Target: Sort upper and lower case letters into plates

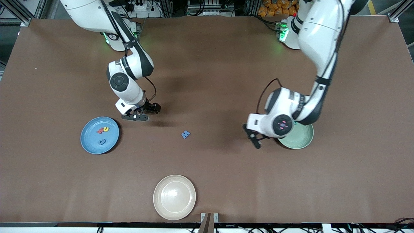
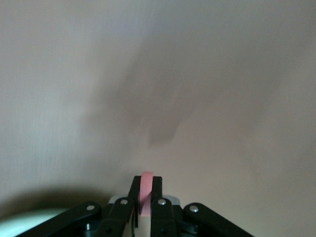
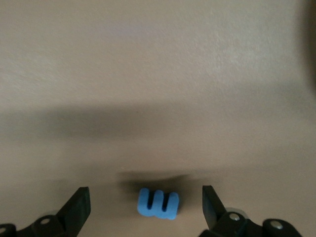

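Letters are what I am sorting, and going from the front camera's edge, the cream-white plate [image 1: 174, 197] comes first, holding nothing. Farther up the tabletop [image 1: 207, 161] the sky-blue plate [image 1: 99, 135] sits toward my right arm's end with a red letter [image 1: 100, 130], a yellow letter [image 1: 105, 129] and a blue one [image 1: 102, 141] in it. The pale green plate [image 1: 299, 137] lies toward my left arm's end, half hidden under my left wrist; what it holds I cannot tell.

Between those two plates one blue M-like letter [image 1: 185, 134] lies flat and alone on the tabletop. It looks light and probably stiff, thin enough that I judge a pinch across its outer strokes, edge to edge, to be the sure hold; pressing on its face would only slide it.

My left fingers [image 2: 144, 195] are pressed together on a small pink piece [image 2: 146, 190], held upright between the pads, so this letter also handles as something slight that a firm pinch keeps. That gripper [image 1: 254, 137] hangs just beside the green plate's rim, elbow folded, wrist turned down.

My right fingers [image 3: 79, 207] are spread wide, holding nothing, and in the right wrist view the blue letter [image 3: 158, 203] sits between them. That gripper [image 1: 142, 112] hovers low beside the sky-blue plate.
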Action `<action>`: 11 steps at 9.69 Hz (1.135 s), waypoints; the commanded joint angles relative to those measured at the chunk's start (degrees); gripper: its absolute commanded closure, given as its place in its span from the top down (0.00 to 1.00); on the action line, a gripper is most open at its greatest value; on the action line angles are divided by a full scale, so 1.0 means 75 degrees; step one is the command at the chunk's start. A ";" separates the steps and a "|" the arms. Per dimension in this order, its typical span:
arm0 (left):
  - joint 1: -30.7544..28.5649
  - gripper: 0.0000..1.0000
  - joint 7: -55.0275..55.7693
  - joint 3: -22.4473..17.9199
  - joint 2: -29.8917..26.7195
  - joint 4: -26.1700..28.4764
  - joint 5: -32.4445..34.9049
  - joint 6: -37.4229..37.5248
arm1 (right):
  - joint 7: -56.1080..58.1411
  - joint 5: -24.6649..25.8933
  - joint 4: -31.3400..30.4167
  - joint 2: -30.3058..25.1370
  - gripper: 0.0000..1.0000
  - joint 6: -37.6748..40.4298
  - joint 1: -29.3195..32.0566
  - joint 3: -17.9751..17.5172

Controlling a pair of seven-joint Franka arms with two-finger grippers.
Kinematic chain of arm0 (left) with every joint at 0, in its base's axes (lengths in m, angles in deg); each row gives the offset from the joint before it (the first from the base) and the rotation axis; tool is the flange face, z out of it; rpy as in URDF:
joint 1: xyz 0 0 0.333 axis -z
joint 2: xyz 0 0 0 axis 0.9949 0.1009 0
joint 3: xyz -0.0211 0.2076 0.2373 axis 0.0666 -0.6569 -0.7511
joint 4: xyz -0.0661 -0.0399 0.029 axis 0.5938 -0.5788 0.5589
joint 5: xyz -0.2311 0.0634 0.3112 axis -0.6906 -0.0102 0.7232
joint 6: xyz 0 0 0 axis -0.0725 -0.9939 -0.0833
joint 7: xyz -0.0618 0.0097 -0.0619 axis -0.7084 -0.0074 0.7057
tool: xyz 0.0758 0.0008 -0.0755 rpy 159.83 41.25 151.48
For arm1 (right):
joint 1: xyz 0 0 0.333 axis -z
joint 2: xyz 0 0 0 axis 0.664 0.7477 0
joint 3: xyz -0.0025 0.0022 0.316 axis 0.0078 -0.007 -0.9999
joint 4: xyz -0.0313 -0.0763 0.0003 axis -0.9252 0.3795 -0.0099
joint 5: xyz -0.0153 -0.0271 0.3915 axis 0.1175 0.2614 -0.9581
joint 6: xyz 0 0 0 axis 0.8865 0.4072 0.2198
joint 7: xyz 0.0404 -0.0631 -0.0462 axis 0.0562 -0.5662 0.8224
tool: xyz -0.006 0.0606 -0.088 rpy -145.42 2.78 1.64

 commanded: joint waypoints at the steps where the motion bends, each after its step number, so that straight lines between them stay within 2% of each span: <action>1: -0.1213 0.00 -0.1184 0.0143 -0.0610 0.1134 0.0100 -0.0084 | -0.0860 0.0137 -0.0307 -0.0103 1.00 -0.0220 0.0154 -0.0115; 3: -0.1639 0.00 -0.1388 0.0143 -0.0610 0.1193 0.0100 -0.0037 | -0.1088 0.0137 -0.0319 -0.0056 1.00 -0.0232 0.0165 -0.0151; 5: -0.1652 0.00 -0.1576 0.0120 -0.0621 0.1124 0.0100 0.0009 | -0.1099 0.0137 -0.0331 0.0119 1.00 -0.0535 0.0177 -0.0139; 7: -0.1699 0.00 -0.1681 0.0050 -0.0750 0.0866 0.0170 0.0580 | -0.1099 0.0137 -0.0331 0.0155 1.00 -0.0595 0.0177 -0.0139; 10: -0.2214 0.00 -0.2209 0.0061 -0.0727 0.0842 0.0182 0.0631 | -0.1099 0.0137 -0.0436 0.0155 1.00 -0.0607 0.0166 -0.0151; 11: -0.2238 0.10 -0.2232 0.0061 -0.0739 0.0726 0.0182 0.0631 | -0.1099 0.0137 -0.0459 0.0155 1.00 -0.0619 0.0166 -0.0151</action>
